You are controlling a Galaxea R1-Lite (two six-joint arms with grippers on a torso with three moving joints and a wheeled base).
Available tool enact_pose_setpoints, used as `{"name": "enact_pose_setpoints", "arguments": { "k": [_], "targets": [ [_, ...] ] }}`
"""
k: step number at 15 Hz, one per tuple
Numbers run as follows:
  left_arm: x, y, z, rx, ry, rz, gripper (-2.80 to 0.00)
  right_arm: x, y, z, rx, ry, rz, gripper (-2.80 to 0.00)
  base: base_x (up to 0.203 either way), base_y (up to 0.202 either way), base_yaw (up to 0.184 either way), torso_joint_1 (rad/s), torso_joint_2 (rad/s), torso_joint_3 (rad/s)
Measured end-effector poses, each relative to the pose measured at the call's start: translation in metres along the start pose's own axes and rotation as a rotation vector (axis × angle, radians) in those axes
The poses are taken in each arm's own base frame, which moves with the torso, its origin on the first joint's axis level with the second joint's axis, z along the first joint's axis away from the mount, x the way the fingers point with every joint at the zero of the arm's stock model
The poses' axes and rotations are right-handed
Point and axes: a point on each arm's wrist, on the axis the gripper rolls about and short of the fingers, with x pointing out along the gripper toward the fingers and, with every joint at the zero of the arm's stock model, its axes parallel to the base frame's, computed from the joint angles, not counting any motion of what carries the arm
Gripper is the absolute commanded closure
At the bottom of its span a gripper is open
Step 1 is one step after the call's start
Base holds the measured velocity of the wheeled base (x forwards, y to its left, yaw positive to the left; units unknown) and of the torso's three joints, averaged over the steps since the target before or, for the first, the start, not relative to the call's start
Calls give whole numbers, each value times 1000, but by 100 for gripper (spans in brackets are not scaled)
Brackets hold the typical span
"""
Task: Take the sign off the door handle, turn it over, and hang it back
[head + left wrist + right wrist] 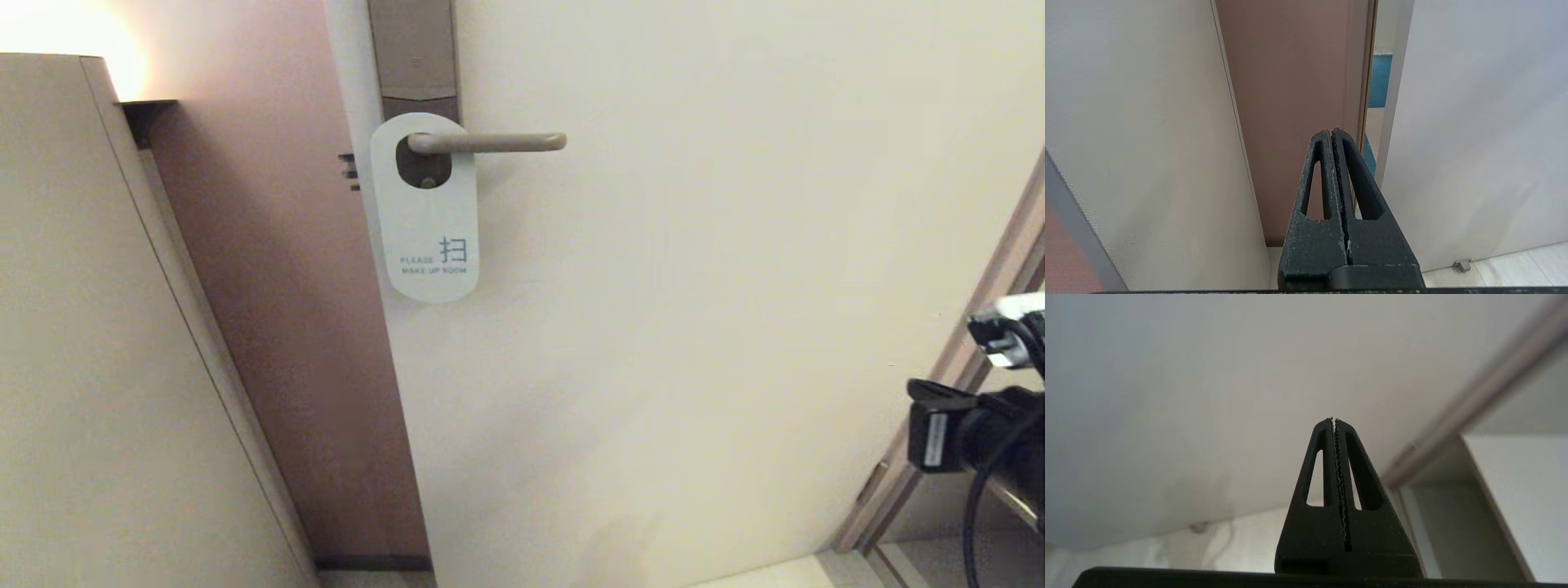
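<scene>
Door cream, sign on door handle; both tools pressed together, empty.

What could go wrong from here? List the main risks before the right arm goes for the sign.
1. The sign hangs by its hole over the door handle, close to the backplate; pulling it straight out instead of sliding it along the lever could bend or tear the card.
2. The right gripper is shut and far from the sign; it must open before it arrives.
3. The door seems ajar, so a push might swing it.
</scene>
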Motion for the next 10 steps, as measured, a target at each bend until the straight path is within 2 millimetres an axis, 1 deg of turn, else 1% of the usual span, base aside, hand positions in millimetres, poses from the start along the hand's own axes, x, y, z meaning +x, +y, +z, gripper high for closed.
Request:
{"name": "enact_pose_setpoints", "arguments": {
  "k": [2, 5, 8, 10],
  "targets": [
    [0, 0, 0, 0, 0, 0, 0, -16, -20, -19, -2, 0, -30, 0, 0, 0, 0, 0, 0, 0],
    [0, 0, 0, 0, 0, 0, 0, -41, -39, -51, 4, -22, -14, 0, 0, 0, 0, 0, 0, 0],
    [0, 0, 0, 0, 0, 0, 0, -66, -46, -85, 25, -69, 28, 0, 0, 0, 0, 0, 0, 0],
    [0, 0, 0, 1, 0, 0, 0, -79, -48, -102, 34, -96, 48, 0, 0, 0, 0, 0, 0, 0]
  ]
}}
